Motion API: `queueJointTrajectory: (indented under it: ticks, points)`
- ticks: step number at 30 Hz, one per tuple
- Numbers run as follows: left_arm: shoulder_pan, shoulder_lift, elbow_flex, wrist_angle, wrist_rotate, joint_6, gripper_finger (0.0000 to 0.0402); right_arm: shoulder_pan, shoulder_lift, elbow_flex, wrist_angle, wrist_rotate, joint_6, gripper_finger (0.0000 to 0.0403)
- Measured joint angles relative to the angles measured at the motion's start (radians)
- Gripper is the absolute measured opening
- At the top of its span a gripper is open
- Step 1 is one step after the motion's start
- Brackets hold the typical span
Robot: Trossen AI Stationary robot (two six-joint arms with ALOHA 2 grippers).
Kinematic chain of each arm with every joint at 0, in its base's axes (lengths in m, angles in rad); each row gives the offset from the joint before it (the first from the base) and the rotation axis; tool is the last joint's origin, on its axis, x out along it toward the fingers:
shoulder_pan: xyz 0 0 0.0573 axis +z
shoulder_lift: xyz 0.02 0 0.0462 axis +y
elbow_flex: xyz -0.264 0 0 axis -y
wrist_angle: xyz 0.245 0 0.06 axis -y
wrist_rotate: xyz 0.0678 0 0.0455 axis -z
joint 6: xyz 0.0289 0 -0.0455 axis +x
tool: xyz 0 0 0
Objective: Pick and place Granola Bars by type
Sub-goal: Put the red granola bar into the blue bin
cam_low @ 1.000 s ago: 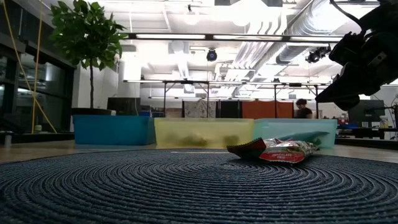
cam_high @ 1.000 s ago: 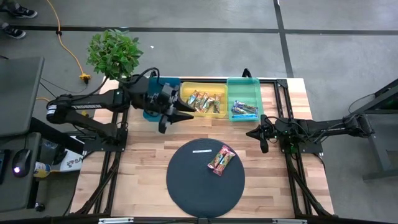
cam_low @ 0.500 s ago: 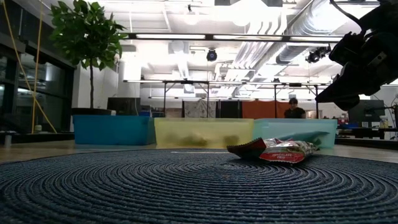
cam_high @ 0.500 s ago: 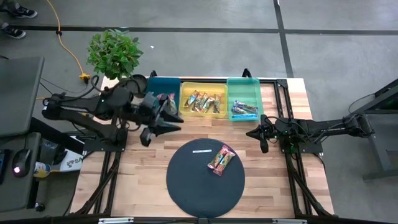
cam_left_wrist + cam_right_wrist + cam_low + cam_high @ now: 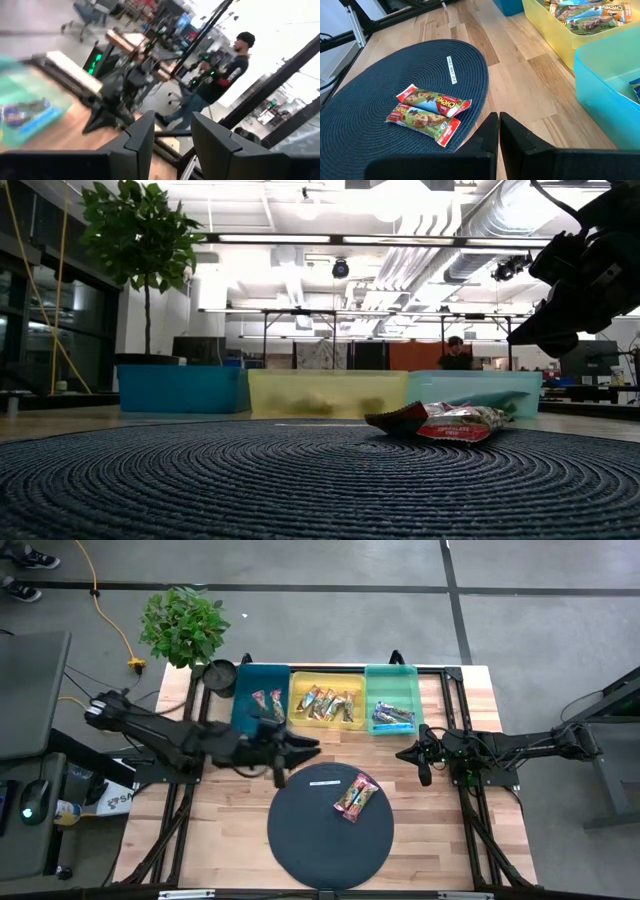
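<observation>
Left claw (image 5: pixel 300 750) hovers over bare table with its fingers (image 5: pixel 142 135) a little apart, nothing between them; the dark blue tray (image 5: pixel 243 700) with two bars (image 5: pixel 267 702) sits just behind it. Round mat (image 5: pixel 330 825) lies ahead and to its right, carrying two red-wrapped bars (image 5: pixel 355 796) side by side and touching. Right claw (image 5: pixel 421 755) waits beside the mat, fingers pressed together and empty, just in front of the teal tray (image 5: pixel 392 675); the yellow tray (image 5: pixel 325 680) of bars is left of that.

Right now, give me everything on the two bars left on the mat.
Two pink-red bars with shiny wrappers, red crimped ends and green-brown print lie flat, side by side and touching, on the dark woven round mat, right of its centre in the high view. No tool touches them.
</observation>
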Motion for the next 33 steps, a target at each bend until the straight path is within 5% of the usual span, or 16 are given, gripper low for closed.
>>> queueJointTrajectory:
  ticks: [7, 21, 33]
  points:
    - [0.001, 0.198, 0.175, -0.085, -0.031, -0.100, 0.0126, 0.000, 0.000, 0.000, 0.000, 0.000, 0.000, 0.0000]
    - [0.095, 0.683, 0.999, -0.898, 0.162, -0.168, 0.0126, 0.000, 0.000, 0.000, 0.000, 0.000, 0.000, 0.0000]
    - [0.149, 0.891, 1.075, -1.085, 0.376, -0.200, 0.0126, 0.000, 0.000, 0.000, 0.000, 0.000, 0.000, 0.0000]
